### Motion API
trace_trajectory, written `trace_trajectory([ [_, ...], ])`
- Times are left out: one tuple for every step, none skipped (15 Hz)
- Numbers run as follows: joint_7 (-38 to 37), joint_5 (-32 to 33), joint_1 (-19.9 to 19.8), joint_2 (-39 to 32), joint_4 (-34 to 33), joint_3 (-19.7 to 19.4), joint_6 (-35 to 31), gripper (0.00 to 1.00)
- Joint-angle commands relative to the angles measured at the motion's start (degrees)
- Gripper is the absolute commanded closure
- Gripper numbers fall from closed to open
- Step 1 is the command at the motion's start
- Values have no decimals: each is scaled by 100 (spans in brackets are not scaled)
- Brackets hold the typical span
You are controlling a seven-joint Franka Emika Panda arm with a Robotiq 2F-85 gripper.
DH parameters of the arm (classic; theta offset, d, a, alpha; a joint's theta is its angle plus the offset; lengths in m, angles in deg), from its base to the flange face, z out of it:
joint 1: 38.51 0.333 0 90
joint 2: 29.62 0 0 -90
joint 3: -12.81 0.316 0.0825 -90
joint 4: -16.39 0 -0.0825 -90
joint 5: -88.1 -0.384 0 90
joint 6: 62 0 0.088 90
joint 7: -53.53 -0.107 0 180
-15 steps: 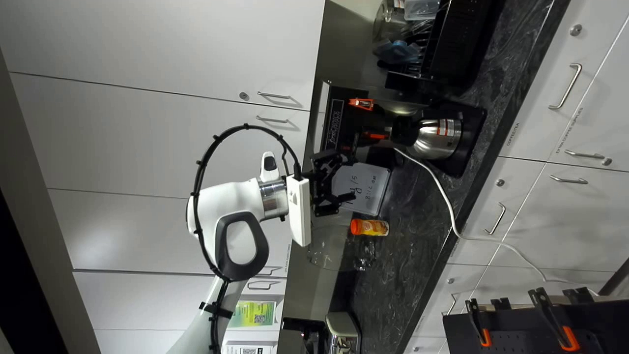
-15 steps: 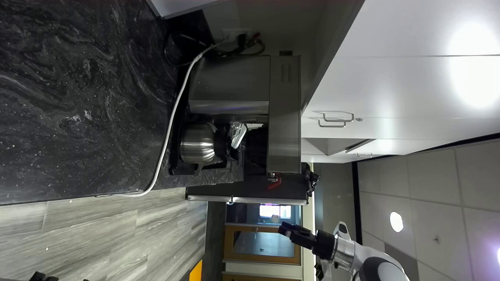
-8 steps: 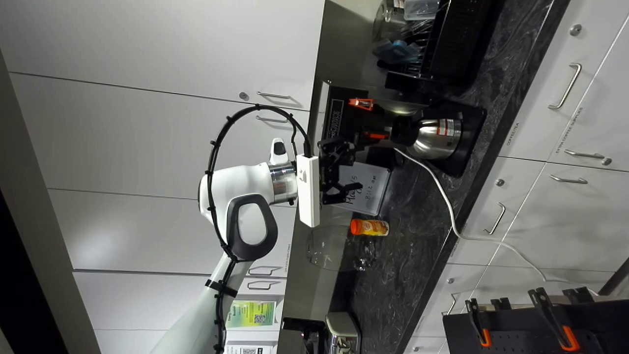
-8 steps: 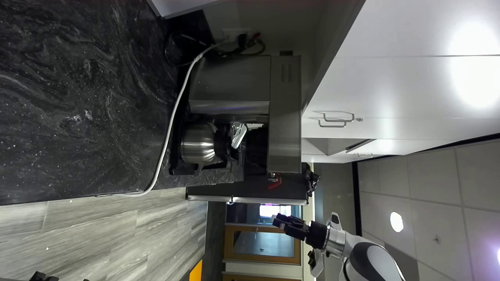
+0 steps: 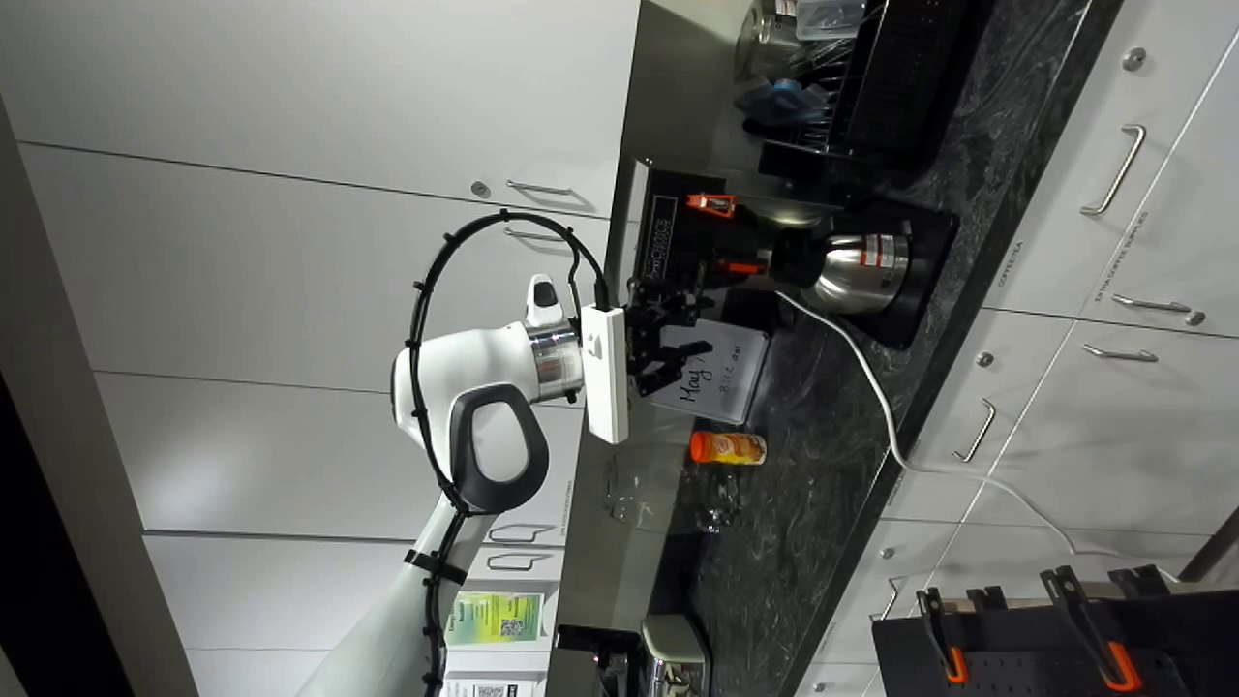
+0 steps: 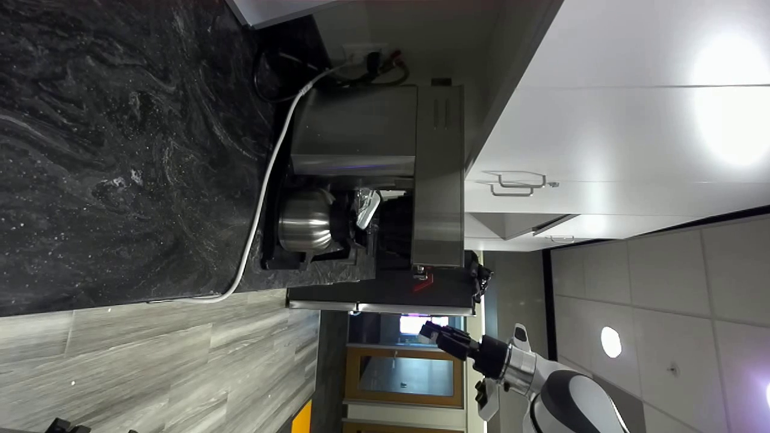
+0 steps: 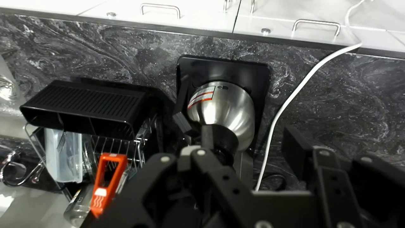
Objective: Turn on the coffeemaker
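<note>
Black two-fingered tool (image 7: 250, 144) parted near a black boxy coffeemaker (image 5: 692, 237)

The tool's fingers (image 7: 207, 136) are set well apart, and part of the round, silvery steel carafe (image 7: 227, 110) is framed through the gap in the wrist view. The coffeemaker is placed on the dark, white-veined bench (image 5: 823, 436), with the carafe stood on its black base (image 7: 221, 67). In an exterior view, clear space is seen between the tool's fingertips (image 6: 438, 335) and the coffeemaker.

Coffeemaker (image 5: 796, 254) reads "CHOICE"; pale panel (image 5: 731, 370), "May", "8:12 am"; drawer (image 5: 1065, 198), "COFFEE/TEA"; cupboard (image 5: 1191, 232), "EXTRA COFFEE SUPPLIES".
</note>
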State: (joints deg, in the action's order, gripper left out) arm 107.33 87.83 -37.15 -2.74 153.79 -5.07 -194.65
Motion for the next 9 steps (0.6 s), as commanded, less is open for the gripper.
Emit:
trace_trajectory([
  [58,-295,42,-161,6,102,-493,73],
  [77,-377,72,-220,-13,104,-595,80],
  [138,-484,131,-275,-23,92,-702,87],
  [182,-584,186,-332,-28,80,-811,95],
  [234,-695,253,-386,-34,71,-928,99],
  [275,-797,307,-444,-38,63,-1052,100],
  [362,-930,379,-493,-41,45,-1161,100],
  [362,-1012,394,-543,-62,69,-1213,100],
  [180,-841,235,-417,3,164,-1003,99],
])
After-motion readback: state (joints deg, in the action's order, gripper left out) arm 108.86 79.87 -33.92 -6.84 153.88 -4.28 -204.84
